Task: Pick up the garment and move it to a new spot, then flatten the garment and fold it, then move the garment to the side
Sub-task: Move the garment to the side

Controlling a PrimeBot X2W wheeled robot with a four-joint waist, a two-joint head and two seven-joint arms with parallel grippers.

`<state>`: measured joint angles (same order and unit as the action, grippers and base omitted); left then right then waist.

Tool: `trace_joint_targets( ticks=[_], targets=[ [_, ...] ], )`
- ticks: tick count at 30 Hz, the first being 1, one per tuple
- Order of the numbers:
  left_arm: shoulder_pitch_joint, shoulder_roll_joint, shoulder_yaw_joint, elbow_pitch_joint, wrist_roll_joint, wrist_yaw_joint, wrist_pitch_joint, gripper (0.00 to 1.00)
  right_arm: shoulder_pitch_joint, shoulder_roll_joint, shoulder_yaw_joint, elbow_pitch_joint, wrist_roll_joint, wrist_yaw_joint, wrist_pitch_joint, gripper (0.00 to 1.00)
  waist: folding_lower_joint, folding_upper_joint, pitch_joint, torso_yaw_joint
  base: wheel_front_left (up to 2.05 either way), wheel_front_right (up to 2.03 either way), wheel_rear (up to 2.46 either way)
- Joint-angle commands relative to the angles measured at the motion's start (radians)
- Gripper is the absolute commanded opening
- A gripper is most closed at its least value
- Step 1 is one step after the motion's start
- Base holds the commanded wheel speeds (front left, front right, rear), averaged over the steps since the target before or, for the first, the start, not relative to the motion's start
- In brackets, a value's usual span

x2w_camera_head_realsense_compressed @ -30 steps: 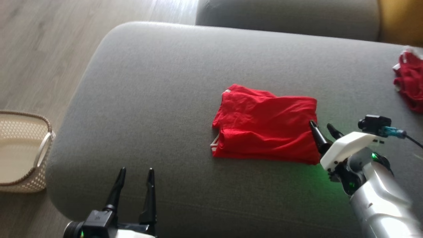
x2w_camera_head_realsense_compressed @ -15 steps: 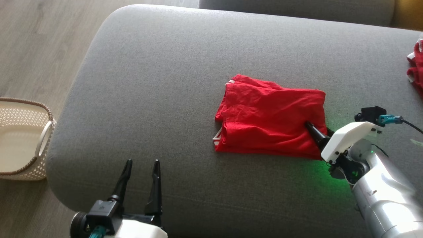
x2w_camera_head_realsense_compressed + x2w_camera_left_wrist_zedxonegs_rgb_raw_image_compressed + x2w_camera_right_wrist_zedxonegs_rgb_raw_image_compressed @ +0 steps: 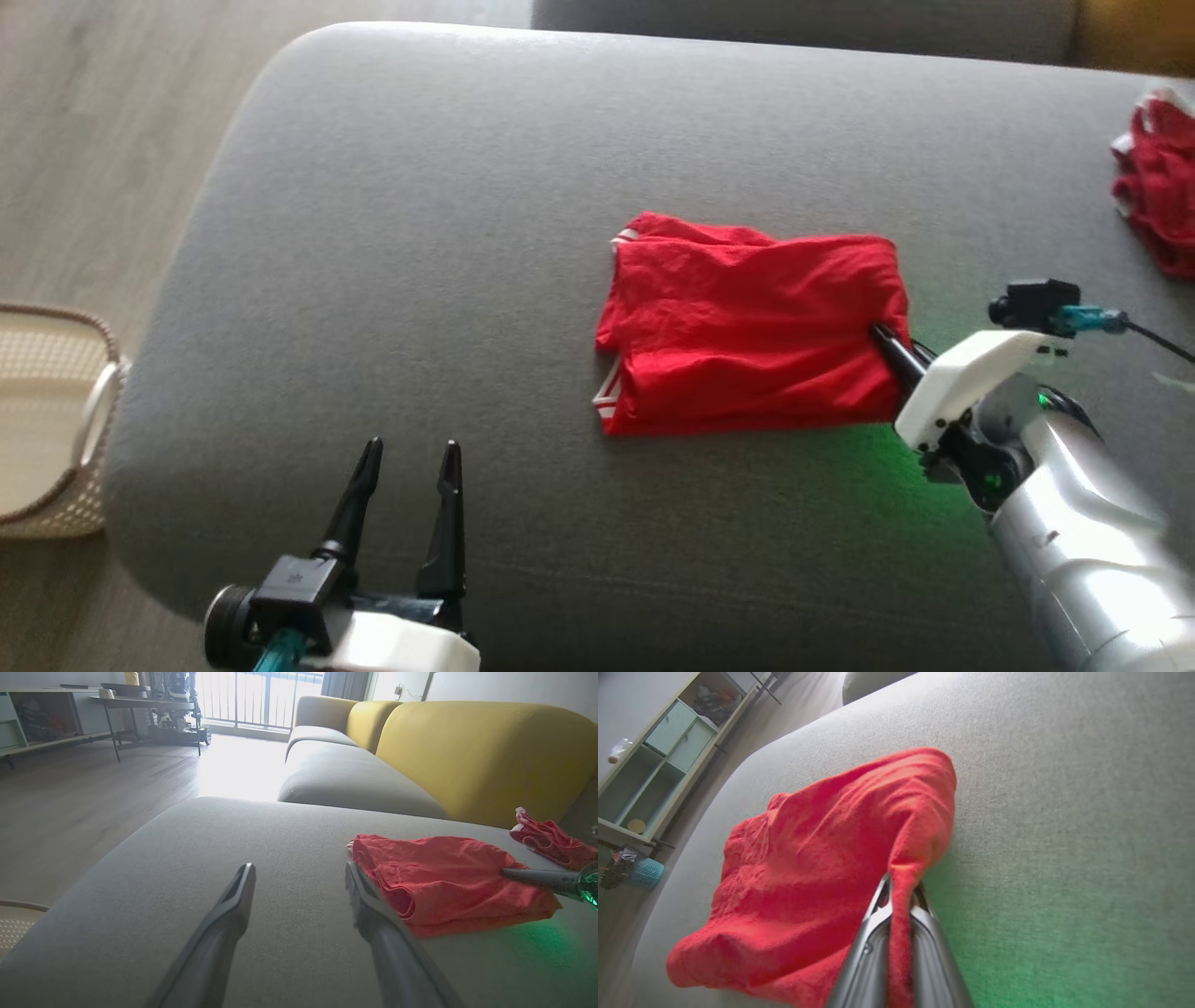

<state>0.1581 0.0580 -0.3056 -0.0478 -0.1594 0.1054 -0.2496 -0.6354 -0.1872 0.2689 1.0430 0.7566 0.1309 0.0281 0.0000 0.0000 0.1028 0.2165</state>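
The garment (image 3: 747, 331) is a red folded piece with white trim, lying on the grey sofa cushion (image 3: 448, 233) right of centre. My right gripper (image 3: 885, 338) is shut on the garment's right edge; in the right wrist view the red cloth (image 3: 822, 868) is pinched between the fingers (image 3: 871, 933) and bunches up over them. My left gripper (image 3: 409, 459) hovers open over the cushion's near edge, left of the garment and apart from it. In the left wrist view its two fingers (image 3: 233, 914) stand wide apart, with the garment (image 3: 444, 877) just to their right.
Another red garment (image 3: 1158, 196) lies crumpled at the cushion's far right. A woven cream basket (image 3: 56, 420) stands on the wooden floor to the left. A yellow sofa back (image 3: 476, 756) rises behind the cushion. A shelf unit (image 3: 654, 751) stands across the room.
My right gripper has slid onto the garment's right edge and shut on it, bunching the cloth. The head camera has shifted slightly. The left gripper stays open.
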Motion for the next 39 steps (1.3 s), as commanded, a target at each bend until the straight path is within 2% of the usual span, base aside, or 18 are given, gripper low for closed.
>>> trace_joint_targets(
  ticks=[1,13,21,31,39],
  targets=[
    [-0.043,-0.008,0.033,-0.042,0.011,-0.002,-0.012,1.00,-0.045,-0.006,0.037,-0.041,-0.002,0.000,-0.018,0.00,0.0000,0.0000,0.007,-0.034,0.00,0.00,0.00],
    [-0.100,-0.008,0.033,-0.051,0.030,-0.011,-0.012,1.00,-0.112,0.022,0.194,-0.125,0.010,0.000,-0.065,0.00,0.0000,0.0000,0.066,-0.271,0.00,0.00,0.00],
    [-0.160,-0.008,0.013,-0.063,0.047,-0.031,-0.012,1.00,-0.211,0.009,0.271,-0.141,0.019,0.000,-0.092,0.00,0.0000,0.0000,0.152,-0.376,0.00,0.00,0.00],
    [-0.266,-0.008,-0.050,-0.045,0.050,-0.053,-0.012,1.00,-0.432,-0.115,0.287,-0.120,0.003,0.000,-0.121,0.00,0.0000,0.0000,0.291,-0.334,0.00,0.00,0.00],
    [-0.325,-0.008,-0.086,-0.077,0.040,-0.040,-0.012,1.00,-0.652,-0.243,0.228,-0.004,-0.028,0.000,-0.139,0.00,0.0000,0.0000,0.377,-0.294,0.00,0.00,0.00]
  ],
)
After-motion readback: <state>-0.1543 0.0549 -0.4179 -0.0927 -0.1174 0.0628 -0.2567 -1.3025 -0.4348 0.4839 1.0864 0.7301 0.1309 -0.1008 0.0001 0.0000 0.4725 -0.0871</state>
